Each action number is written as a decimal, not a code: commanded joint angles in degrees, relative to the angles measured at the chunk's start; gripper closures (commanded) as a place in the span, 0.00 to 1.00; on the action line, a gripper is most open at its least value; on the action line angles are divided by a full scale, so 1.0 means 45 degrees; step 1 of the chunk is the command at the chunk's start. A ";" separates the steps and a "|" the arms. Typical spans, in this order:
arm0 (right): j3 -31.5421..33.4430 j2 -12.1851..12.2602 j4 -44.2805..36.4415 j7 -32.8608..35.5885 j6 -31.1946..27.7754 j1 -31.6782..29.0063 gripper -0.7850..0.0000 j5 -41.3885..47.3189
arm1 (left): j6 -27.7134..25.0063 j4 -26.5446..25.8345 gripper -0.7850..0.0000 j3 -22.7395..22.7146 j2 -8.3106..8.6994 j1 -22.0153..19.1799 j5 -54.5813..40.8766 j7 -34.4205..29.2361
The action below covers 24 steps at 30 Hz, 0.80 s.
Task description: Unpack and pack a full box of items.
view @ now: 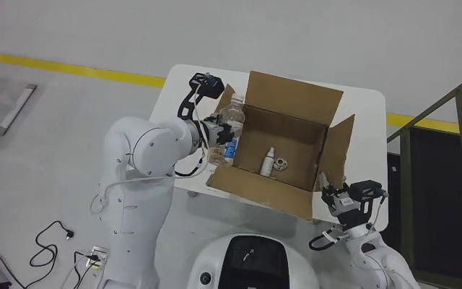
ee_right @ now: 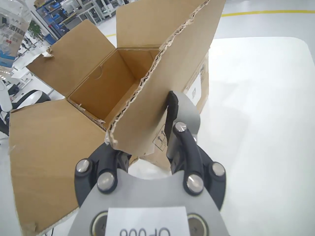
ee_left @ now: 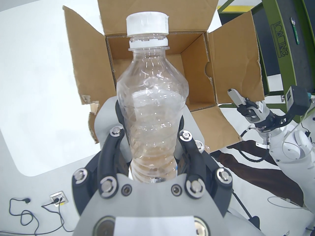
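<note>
The left gripper is clamped round the middle of a clear plastic bottle with a white cap. It holds the bottle in the air at the left rim of an open cardboard box that sits on a white desk. The bottle's long axis runs across the gripper, cap end up. The box opening lies just to the bottle's right, the bare desk to its left. Inside the box lie a small white bottle and a small ring-shaped item. The right gripper appears to pinch the torn right flap, holding it outward. The left arm is clearly nearer the opening.
</note>
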 commanded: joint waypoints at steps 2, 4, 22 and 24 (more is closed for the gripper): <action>0.0095 -0.0016 -0.0082 -0.0133 0.0135 -0.0031 1.00 0.0053 | 0.0037 -0.0165 1.00 -0.0315 0.0116 0.0003 0.0351 -0.0047; 0.0171 -0.0033 -0.0140 -0.0279 0.0238 -0.0062 1.00 0.0184 | 0.0065 -0.0270 1.00 -0.0571 0.0197 0.0010 0.0575 -0.0121; 0.1525 -0.0105 0.0156 -0.0881 0.0353 -0.0369 1.00 0.1551 | 0.0308 0.0083 1.00 -0.1203 0.0817 0.0353 0.2193 -0.0197; 0.1648 -0.0110 0.0255 -0.0895 0.0314 -0.0361 1.00 0.1650 | 0.0279 0.0120 1.00 -0.1143 0.0824 0.0360 0.2185 -0.0197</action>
